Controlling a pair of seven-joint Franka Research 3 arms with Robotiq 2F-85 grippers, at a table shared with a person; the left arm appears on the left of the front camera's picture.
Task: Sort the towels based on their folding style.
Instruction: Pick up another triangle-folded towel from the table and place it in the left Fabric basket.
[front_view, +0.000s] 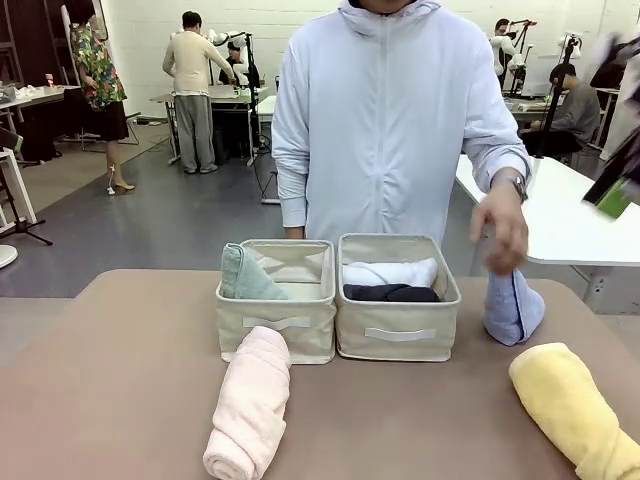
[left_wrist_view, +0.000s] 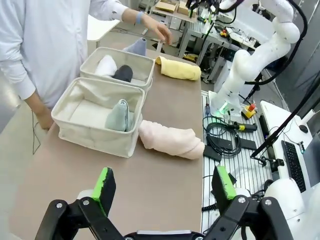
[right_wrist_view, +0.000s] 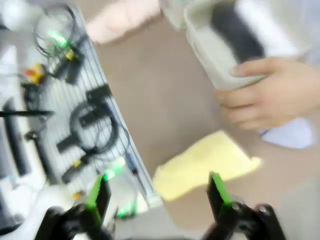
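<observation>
Brown bench (front_view: 120, 400) up front, a busy workshop behind, and a person in a pale hooded jacket at the far edge.

The left jaws are wide apart, green pads (left_wrist_view: 105, 184) spread with nothing between them, hovering over bare bench. Straight ahead of them lies the pink towel (left_wrist_view: 170, 141), a rolled log resting against the front wall of the nearer bin (left_wrist_view: 90, 137). Nothing blocks the line to it. Just past that wall, inside the bin, the grey-teal towel (left_wrist_view: 119, 116) stands as a cone. Farther ahead comes the second bin (left_wrist_view: 145, 62), with the white towel (left_wrist_view: 106, 66) and the dark grey towel (left_wrist_view: 122, 73) rolled side by side inside. Beyond it, off to one side, the yellow towel (left_wrist_view: 179, 69) lies on open bench. The light blue towel (left_wrist_view: 137, 47) rises as a cone just past that bin, below the person's hand (left_wrist_view: 157, 32).

Over to the right jaws: they are wide as well, nothing gripped, and the whole picture is smeared. The yellow towel (right_wrist_view: 205, 165) sits just ahead of them, near the gap between the pads (right_wrist_view: 216, 187), with a clear path to it. Beyond it, the person's hand (right_wrist_view: 270, 95) hangs close by the second bin's (right_wrist_view: 210, 50) wall, and the blur hides whether it touches. The light blue towel (right_wrist_view: 295, 135) peeks out beneath that hand, so the hand stands between these jaws and the cone. From the front, the fingers (front_view: 510, 255) are at the cone's tip.
</observation>
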